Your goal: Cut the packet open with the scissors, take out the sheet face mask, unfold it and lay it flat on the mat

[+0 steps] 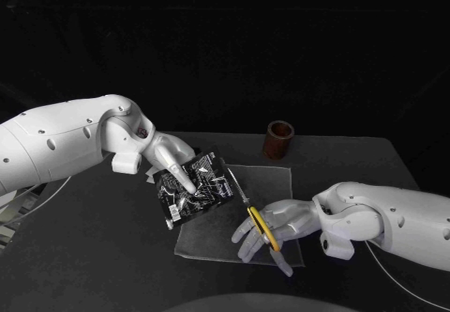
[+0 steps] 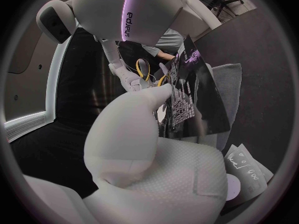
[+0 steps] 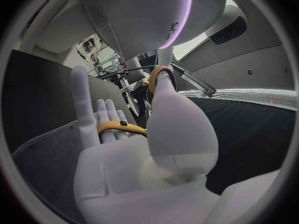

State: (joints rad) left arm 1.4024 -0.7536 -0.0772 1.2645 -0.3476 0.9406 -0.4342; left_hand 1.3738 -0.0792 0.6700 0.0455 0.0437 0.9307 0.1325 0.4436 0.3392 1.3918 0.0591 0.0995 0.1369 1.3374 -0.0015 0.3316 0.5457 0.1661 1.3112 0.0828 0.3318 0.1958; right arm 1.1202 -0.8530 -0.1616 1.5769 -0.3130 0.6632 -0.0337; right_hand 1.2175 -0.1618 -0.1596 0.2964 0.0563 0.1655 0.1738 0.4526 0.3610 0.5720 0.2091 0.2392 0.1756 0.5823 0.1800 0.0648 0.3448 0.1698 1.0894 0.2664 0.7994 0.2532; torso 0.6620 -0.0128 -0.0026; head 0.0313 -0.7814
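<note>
Fingers of the left hand (image 1: 161,158) pinch the packet (image 1: 201,190) above the mat (image 1: 274,179). Fingers of the right hand (image 1: 286,220) grip the scissors (image 1: 251,212), blades pointing to eleven o'clock along the packet's three-o'clock edge.

The glossy black foil packet (image 1: 194,188) carries white lettering and line drawings across its face, all too small to read in either view. The white paper slips (image 2: 246,167) bear faint marks, also unreadable.
</note>
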